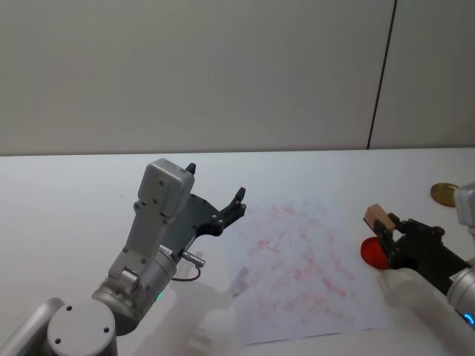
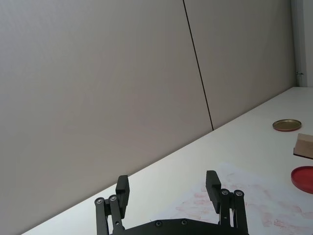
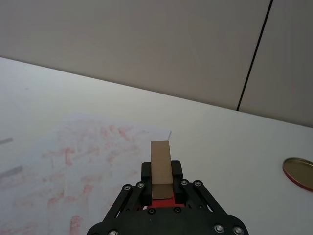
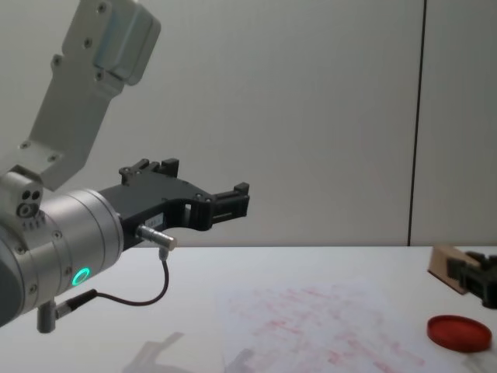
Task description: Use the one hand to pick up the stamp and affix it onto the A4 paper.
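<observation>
The stamp [image 1: 377, 217], a small tan wooden block, is clamped between the fingers of my right gripper [image 1: 386, 228]. It hangs just above the round red ink pad [image 1: 370, 252], off the right edge of the A4 paper [image 1: 297, 259]. In the right wrist view the stamp [image 3: 160, 165] stands upright in the right gripper [image 3: 162, 175], with the paper [image 3: 73, 161] beyond it. The paper is white and covered in red-pink smudges. My left gripper [image 1: 215, 184] is raised above the table, left of the paper, open and holding nothing. The left gripper [image 2: 167, 188] points toward the back wall.
A round gold lid [image 1: 444, 193] lies on the white table [image 1: 74, 193] at the far right, behind the ink pad [image 4: 458, 332]. A grey wall runs along the table's back edge. My left arm [image 4: 70, 249] is bulky and stands over the table's left side.
</observation>
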